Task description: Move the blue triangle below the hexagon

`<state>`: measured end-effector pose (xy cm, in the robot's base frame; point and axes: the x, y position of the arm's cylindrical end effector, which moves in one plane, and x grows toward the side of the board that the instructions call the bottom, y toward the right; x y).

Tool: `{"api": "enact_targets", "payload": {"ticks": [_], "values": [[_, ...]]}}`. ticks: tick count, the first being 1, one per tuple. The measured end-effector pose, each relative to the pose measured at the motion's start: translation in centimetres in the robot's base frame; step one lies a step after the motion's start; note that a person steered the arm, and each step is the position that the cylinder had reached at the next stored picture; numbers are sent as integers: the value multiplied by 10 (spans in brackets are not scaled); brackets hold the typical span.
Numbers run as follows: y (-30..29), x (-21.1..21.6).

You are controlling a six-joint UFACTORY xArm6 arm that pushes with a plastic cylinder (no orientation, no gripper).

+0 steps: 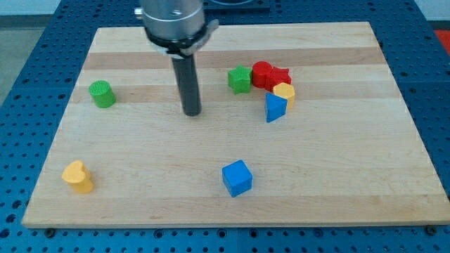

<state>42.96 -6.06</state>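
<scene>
The blue triangle [275, 107] lies right of the board's middle, touching the yellow hexagon [284, 91] just above it. Two red blocks [270, 74] sit above the hexagon, and a green block [240, 79] sits at their left. My tip [191, 112] rests on the board well to the left of the blue triangle and below-left of the green block, touching no block.
A green cylinder [102, 93] stands at the view's left. A yellow block [77, 176] lies at the bottom left. A blue cube [237, 178] lies near the bottom middle. The wooden board [337, 169] ends on a blue pegboard surround.
</scene>
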Motion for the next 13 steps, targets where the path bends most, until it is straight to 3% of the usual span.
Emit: {"api": "enact_targets", "payload": {"ticks": [4, 13], "values": [[86, -3], [100, -11]]}}
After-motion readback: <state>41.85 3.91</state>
